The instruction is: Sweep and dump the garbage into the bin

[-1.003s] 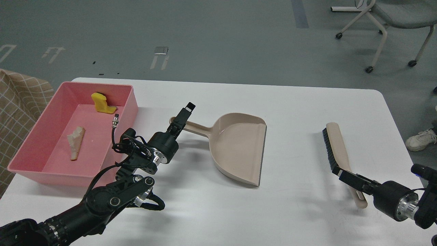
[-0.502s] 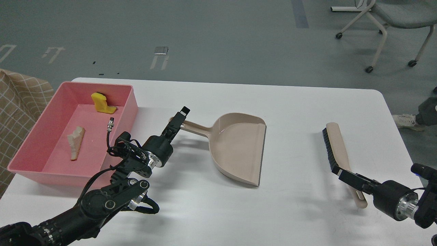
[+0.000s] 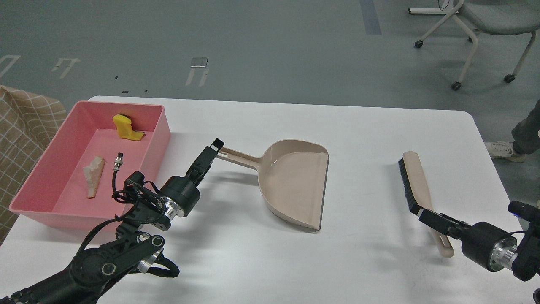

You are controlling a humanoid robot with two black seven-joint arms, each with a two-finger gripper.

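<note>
The pink bin (image 3: 162,126) stands at the table's left. In it lie the yellow chunk (image 3: 124,126) at the far end and the bread slice (image 3: 93,175) nearer me. The beige dustpan (image 3: 295,181) lies empty on the table's middle, its handle pointing left. My left gripper (image 3: 209,153) is at the handle's end, hiding it from view and holding nothing. The beige brush (image 3: 415,181) with black bristles lies on the right. My right gripper (image 3: 422,212) lies across its handle. Its fingers cannot be told apart.
The white table (image 3: 371,139) carries only the bin, dustpan and brush. A cable plug (image 3: 118,161) on my left arm hangs over the bin. A checked cloth (image 3: 21,122) is at the left, a wheeled chair (image 3: 485,17) and a person's shoe (image 3: 504,150) at the right.
My left gripper has drawn back, left and toward me, to the end of the dustpan handle, which stays on the table. My right arm and the brush have not moved.
</note>
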